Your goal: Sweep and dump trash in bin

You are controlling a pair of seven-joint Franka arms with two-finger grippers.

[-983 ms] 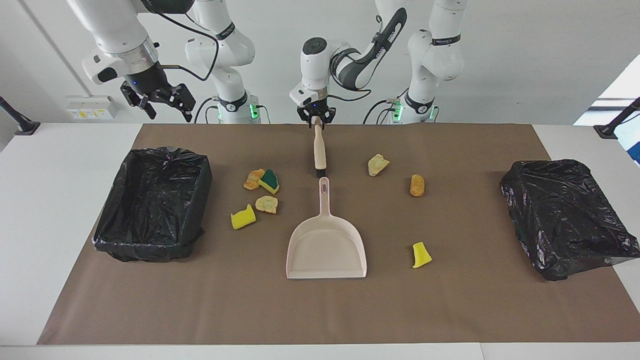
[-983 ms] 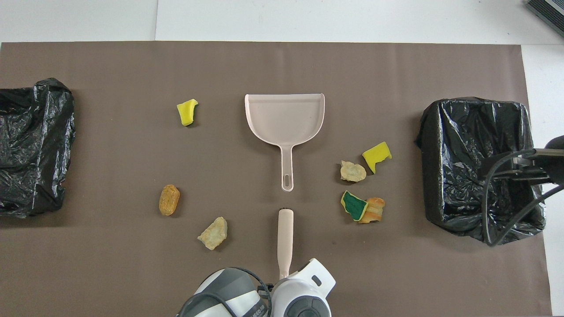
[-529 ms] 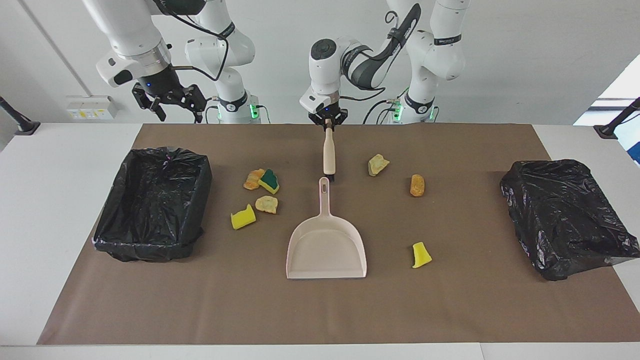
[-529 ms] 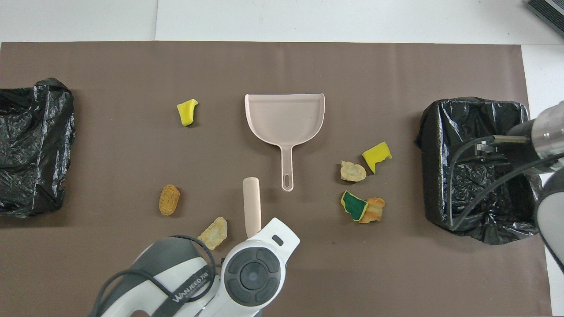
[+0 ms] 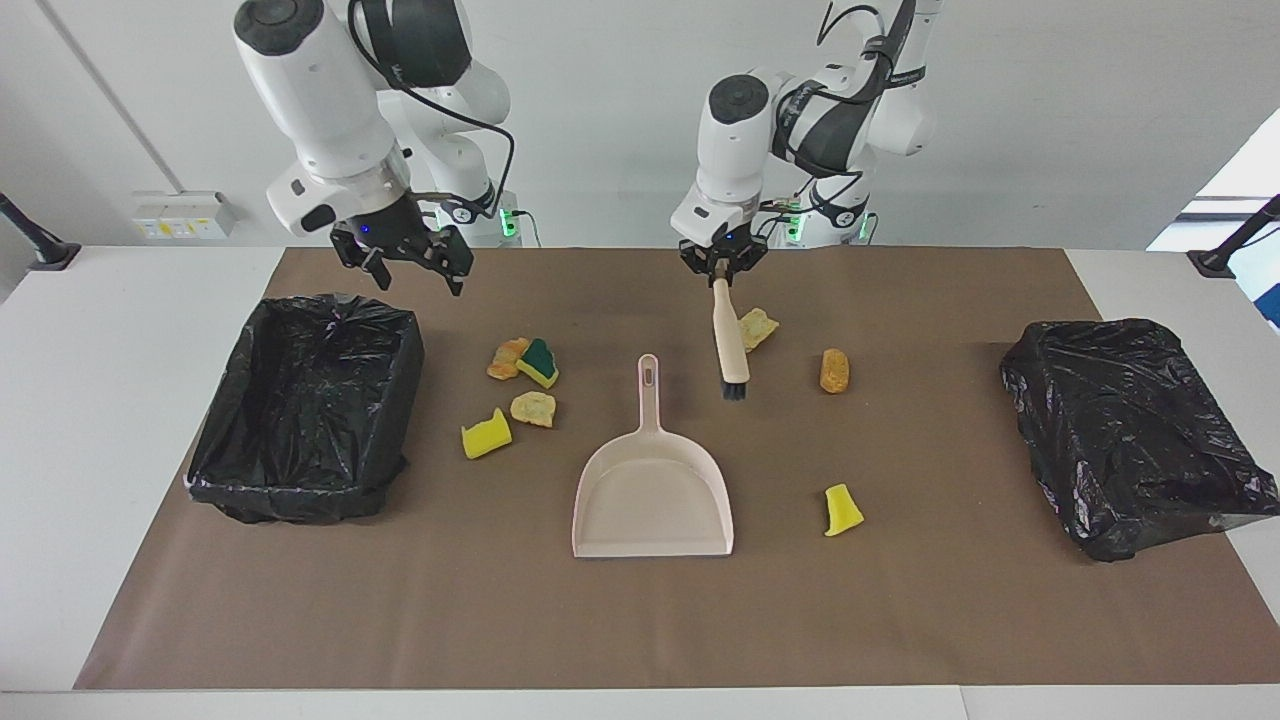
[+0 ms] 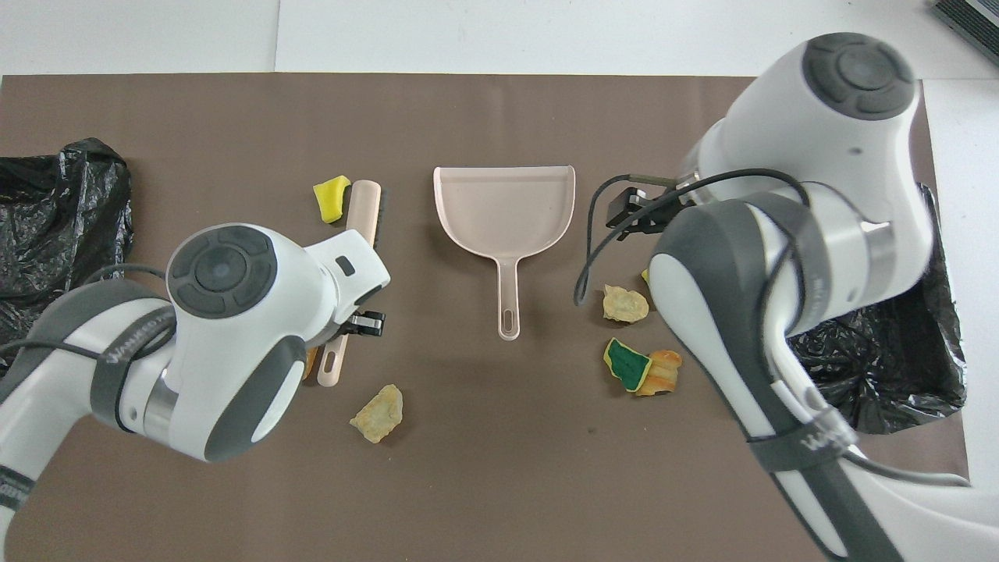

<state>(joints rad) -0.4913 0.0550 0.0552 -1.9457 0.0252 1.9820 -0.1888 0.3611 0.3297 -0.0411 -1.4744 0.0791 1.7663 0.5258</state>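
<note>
My left gripper (image 5: 722, 266) (image 6: 353, 324) is shut on the top end of the beige brush (image 5: 729, 340) (image 6: 357, 234). The brush hangs bristles down over the mat, between the dustpan's handle and an orange lump (image 5: 834, 370). The beige dustpan (image 5: 652, 495) (image 6: 506, 207) lies flat mid-mat. Trash is scattered: a tan lump (image 5: 757, 328) (image 6: 378, 414) and a yellow sponge (image 5: 843, 510) (image 6: 331, 198) toward the left arm's end. Near the bin lie a green-topped sponge (image 5: 540, 362) (image 6: 628, 365), tan lumps (image 5: 533, 408) (image 6: 624, 304) and a yellow chunk (image 5: 486, 434). My right gripper (image 5: 405, 262) (image 6: 628, 212) is open in the air by the bin's corner.
A black-lined bin (image 5: 310, 405) (image 6: 897, 359) stands at the right arm's end of the brown mat (image 5: 950, 620). A crumpled black bag over a second box (image 5: 1130, 430) (image 6: 55, 211) sits at the left arm's end. Both arms hide parts of the mat in the overhead view.
The left gripper has carried the brush up and away from the dustpan handle toward the left arm's end. The right gripper has come lower and closer to the middle, beside the bin.
</note>
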